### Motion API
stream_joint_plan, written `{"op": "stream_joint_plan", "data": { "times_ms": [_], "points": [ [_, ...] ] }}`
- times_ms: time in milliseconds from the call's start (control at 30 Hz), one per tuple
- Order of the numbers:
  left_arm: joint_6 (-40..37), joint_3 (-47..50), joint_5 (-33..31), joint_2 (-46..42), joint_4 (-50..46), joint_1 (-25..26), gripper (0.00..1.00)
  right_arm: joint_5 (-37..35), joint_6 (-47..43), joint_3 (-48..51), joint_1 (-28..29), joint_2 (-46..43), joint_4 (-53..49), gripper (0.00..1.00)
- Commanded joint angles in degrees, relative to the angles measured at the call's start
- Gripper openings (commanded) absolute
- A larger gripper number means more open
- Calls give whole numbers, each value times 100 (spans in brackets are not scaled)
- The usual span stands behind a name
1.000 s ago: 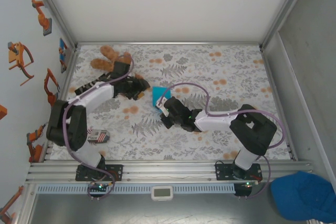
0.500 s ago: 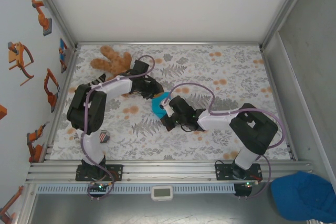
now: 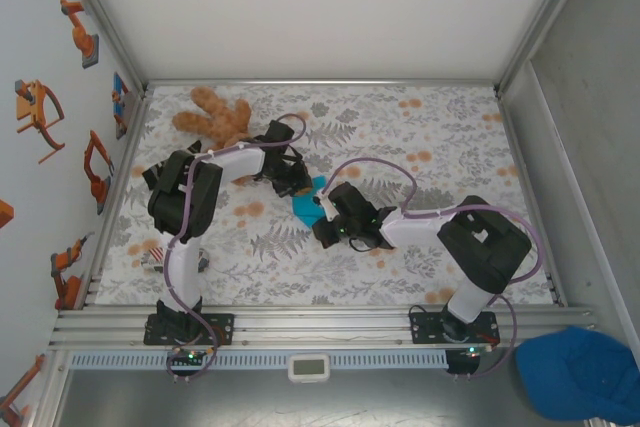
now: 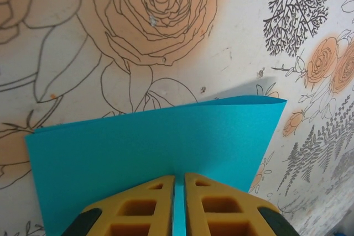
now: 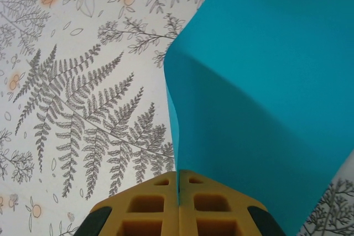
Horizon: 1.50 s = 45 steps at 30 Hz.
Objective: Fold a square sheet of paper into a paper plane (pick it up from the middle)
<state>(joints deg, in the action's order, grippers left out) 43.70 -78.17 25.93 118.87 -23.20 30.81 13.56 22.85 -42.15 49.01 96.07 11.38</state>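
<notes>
Left gripper (image 4: 178, 179), brought across from the teddy bear (image 3: 212, 112), is now nearly closed on top of the square sheet of paper (image 4: 155, 136); right gripper (image 5: 178, 179) is kept clamped on one edge; the sheet is held bowed over the middle of the table (image 3: 450, 147), so creasing is judged ready to begin.

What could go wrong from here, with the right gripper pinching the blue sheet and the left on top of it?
1. The left gripper is on top of the thin square sheet of paper and only the right gripper clamps it. Moving out of step could tear it or pull it from the right gripper.
2. In the right wrist view the sheet bows between them rather than lying flat, so a crease may land crooked.
3. In the top view the two grippers sit close together, so they might collide.
</notes>
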Motion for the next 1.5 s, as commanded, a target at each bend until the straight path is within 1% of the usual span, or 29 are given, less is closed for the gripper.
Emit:
{"op": "stream_joint_plan", "data": {
  "times_ms": [0,300,400,1100,1467],
  "points": [
    [-254,-24,-139,193,-411,57,12,-328,335,-158,-50,-19,-121,0],
    [-492,-96,-97,268,-514,72,10,-877,436,-346,-50,57,-524,0],
    [-562,-144,-80,301,-554,66,10,-943,390,-380,-50,33,-579,0],
    [-615,-182,19,367,-573,90,10,-839,142,-775,-55,351,-900,0],
    [-608,-182,8,353,-576,92,10,-723,193,-843,-60,451,-958,0]
  ]
}}
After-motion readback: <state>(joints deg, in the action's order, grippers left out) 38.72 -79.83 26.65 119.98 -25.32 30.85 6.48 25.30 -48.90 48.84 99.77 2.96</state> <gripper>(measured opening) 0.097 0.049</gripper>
